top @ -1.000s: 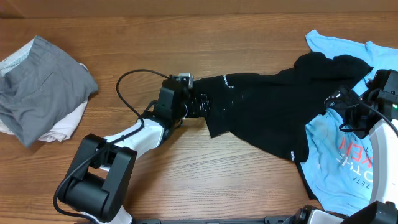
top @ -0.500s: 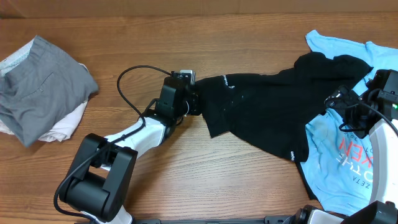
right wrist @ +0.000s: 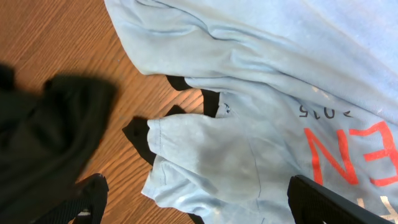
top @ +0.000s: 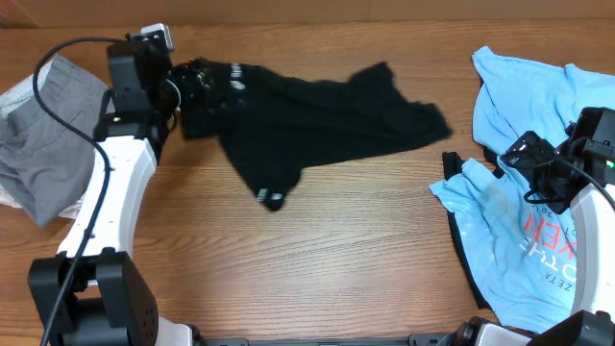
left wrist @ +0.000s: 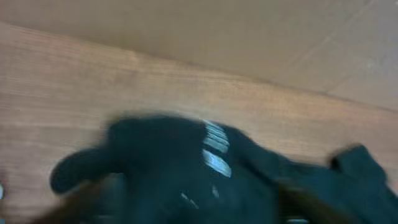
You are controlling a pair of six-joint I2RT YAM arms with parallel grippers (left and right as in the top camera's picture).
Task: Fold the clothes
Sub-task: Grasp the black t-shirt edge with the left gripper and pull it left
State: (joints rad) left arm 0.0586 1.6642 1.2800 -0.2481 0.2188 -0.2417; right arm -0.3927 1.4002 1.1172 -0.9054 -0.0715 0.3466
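The black T-shirt (top: 307, 115) lies stretched across the table's back left, with white lettering near its bunched end. My left gripper (top: 190, 81) is letting go of that bunched end, opening. The left wrist view is blurred and shows the black T-shirt (left wrist: 180, 168) filling the space at the jaws. My right gripper (right wrist: 202, 202) stands open above a light blue T-shirt (right wrist: 261, 93) with red lettering, touching nothing. In the overhead view the right gripper (top: 530, 163) hovers over the light blue T-shirt (top: 528, 250) at the right edge.
A pile of grey and white garments (top: 53, 144) sits at the far left, just beside the left arm. Dark fabric edges (top: 450, 165) peek out from under the light blue T-shirt. More light blue cloth (top: 528, 82) lies at the back right.
The left arm has swung far to the back left, dragging the black T-shirt off the light blue one and across the table. The right arm has not moved.
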